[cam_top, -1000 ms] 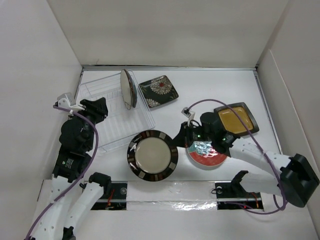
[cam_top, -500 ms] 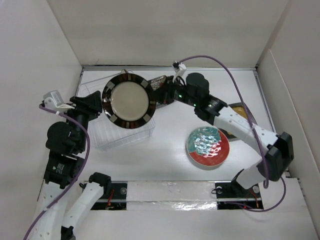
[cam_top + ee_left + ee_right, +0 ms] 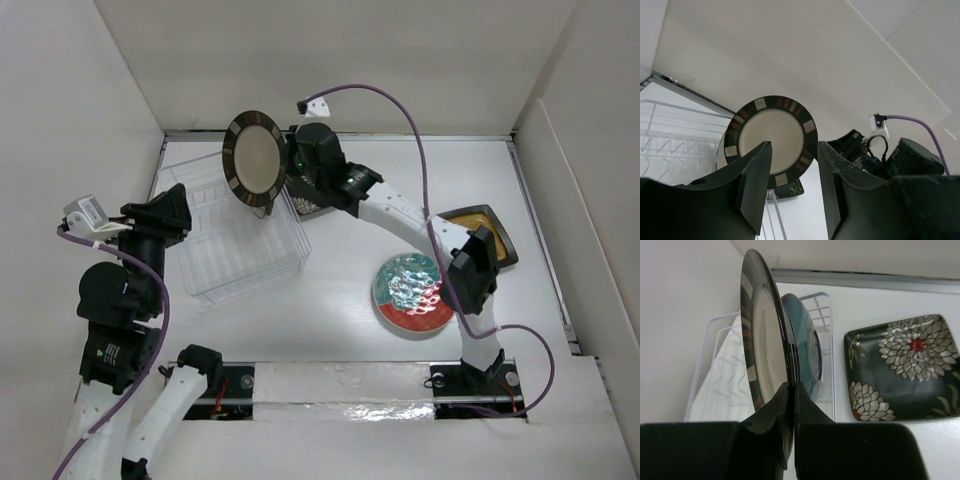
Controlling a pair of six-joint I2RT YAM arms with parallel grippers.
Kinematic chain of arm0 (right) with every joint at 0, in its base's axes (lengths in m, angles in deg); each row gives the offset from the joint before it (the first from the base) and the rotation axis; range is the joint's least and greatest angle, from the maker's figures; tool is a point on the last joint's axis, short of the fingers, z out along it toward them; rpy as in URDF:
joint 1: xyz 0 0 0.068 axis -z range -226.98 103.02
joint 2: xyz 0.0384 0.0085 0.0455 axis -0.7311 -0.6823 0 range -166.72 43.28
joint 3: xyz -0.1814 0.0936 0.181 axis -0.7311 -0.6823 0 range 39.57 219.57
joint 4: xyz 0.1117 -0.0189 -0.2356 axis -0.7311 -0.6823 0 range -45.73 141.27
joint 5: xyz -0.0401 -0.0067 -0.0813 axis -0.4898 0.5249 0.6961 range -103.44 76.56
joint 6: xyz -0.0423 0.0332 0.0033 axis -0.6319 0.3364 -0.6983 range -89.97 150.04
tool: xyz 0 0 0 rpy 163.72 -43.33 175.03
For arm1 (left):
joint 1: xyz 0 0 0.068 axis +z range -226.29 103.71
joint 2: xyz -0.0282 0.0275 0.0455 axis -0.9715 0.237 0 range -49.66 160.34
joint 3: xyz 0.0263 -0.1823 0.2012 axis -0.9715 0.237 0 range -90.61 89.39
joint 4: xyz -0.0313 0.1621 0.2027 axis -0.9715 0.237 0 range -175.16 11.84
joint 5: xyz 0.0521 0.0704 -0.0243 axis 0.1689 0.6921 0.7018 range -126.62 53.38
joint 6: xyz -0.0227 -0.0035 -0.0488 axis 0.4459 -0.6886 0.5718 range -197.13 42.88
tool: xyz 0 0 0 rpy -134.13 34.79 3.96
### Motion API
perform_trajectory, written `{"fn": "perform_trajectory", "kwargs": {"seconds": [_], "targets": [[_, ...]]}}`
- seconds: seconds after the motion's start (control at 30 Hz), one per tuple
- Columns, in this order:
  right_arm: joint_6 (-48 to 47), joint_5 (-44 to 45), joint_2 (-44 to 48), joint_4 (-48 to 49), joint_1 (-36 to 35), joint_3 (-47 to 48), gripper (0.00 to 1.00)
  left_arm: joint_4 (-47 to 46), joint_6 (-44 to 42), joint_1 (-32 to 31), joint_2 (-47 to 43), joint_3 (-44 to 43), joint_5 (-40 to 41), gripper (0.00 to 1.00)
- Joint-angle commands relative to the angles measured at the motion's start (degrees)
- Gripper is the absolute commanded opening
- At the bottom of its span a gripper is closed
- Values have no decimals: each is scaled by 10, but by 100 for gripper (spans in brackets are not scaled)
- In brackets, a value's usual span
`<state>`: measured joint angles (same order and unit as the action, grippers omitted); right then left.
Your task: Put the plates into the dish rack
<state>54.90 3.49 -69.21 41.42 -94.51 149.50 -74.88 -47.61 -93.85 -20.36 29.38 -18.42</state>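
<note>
The right gripper pinches the rim of the striped plate, held on edge above the far end of the dish rack. The plate looks hard, slippery and easy to break, so hold its rim tight. The left gripper is open and empty.

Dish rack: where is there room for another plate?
The rack is bare from the teal plate to its near end. The table between rack and red-and-teal plate is bare too. Crowded at the far end: teal plate, striped plate, flowered plate.
</note>
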Motion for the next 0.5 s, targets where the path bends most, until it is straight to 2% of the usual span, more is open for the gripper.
{"fn": "perform_trajectory", "kwargs": {"seconds": [0.0, 0.07, 0.23, 0.47], "targets": [[-43, 120, -21, 99, -37, 140, 0, -26, -14, -2, -9, 9, 20, 39], [-70, 179, -51, 71, -56, 201, 0, -31, -14, -2, -14, 16, 18, 39], [-158, 287, -129, 77, -84, 280, 0, -33, -17, -7, -14, 23, 23, 39], [-313, 390, -197, 175, -123, 331, 0, -34, -18, -18, -10, 29, 22, 39]]}}
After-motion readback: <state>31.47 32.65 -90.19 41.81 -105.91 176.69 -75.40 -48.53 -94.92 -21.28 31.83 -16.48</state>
